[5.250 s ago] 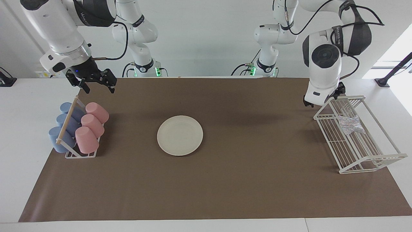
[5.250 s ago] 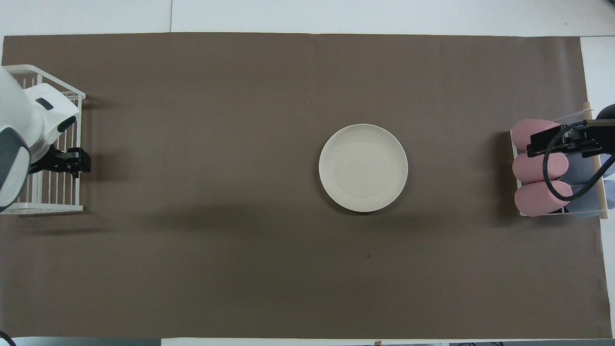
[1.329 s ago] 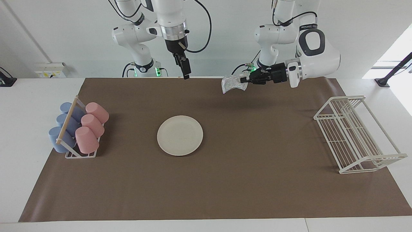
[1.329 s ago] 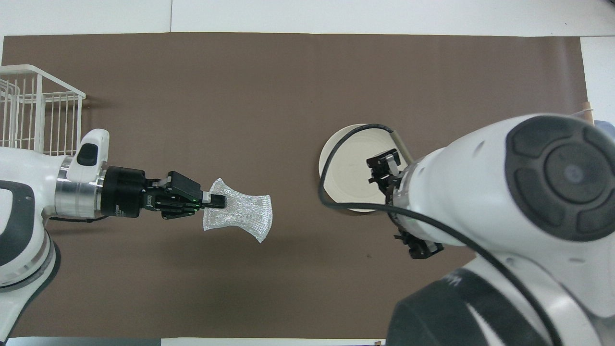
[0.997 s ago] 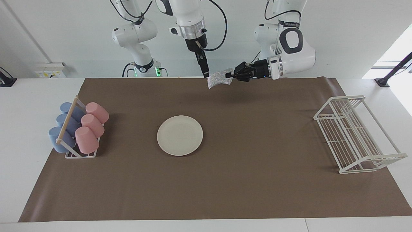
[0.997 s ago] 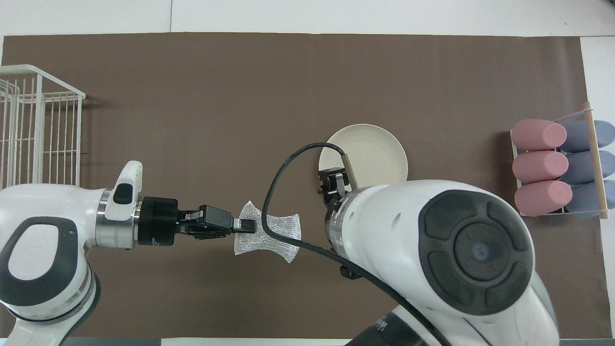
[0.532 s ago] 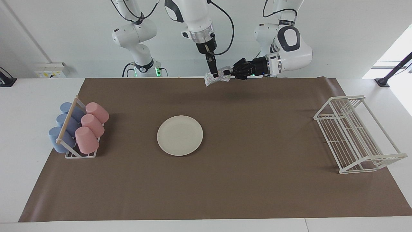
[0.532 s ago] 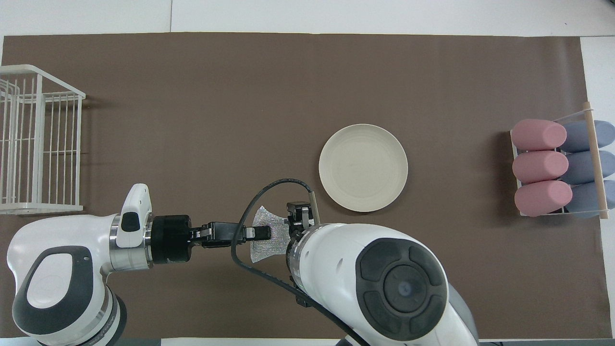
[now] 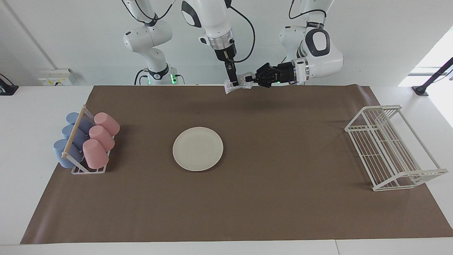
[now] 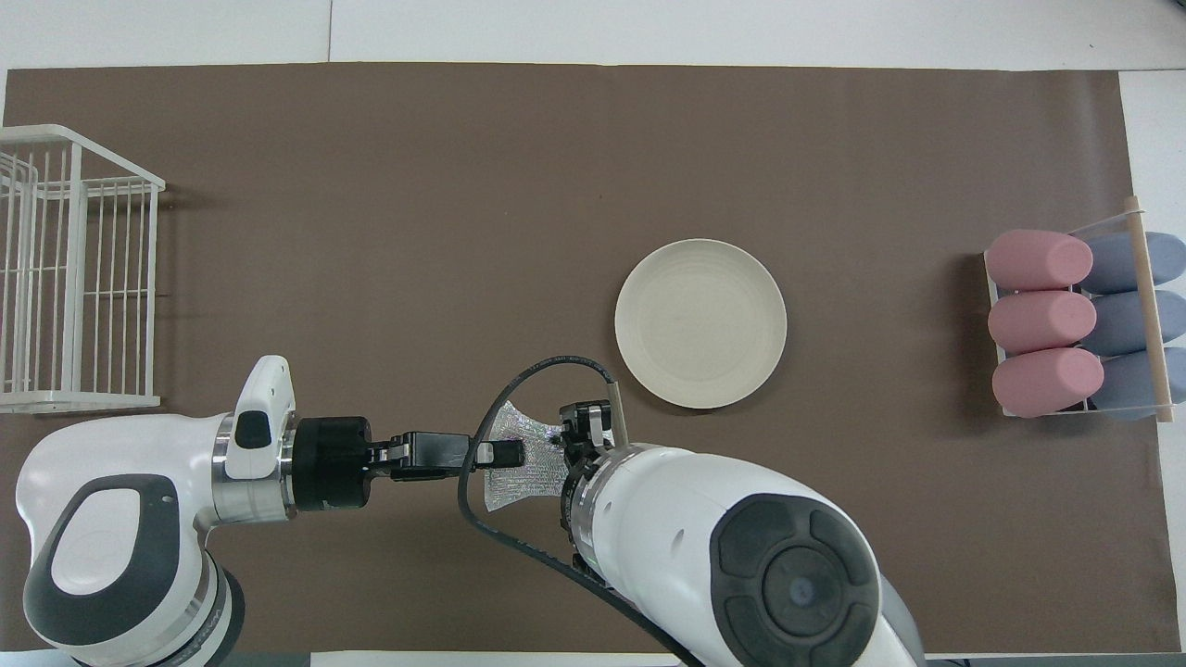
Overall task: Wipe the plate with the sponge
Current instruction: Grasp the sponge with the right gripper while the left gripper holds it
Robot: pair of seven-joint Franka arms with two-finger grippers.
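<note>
Brown tabletop, mid-air handover: left hand (image 9: 248, 78) clamps the sponge (image 9: 236, 83), right hand (image 9: 232, 80) now closing on it.

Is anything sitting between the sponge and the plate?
Nothing visible. The sponge hangs between the left tool and right tool, over bare mat; the plate lies uncovered, farther from the robots.
</note>
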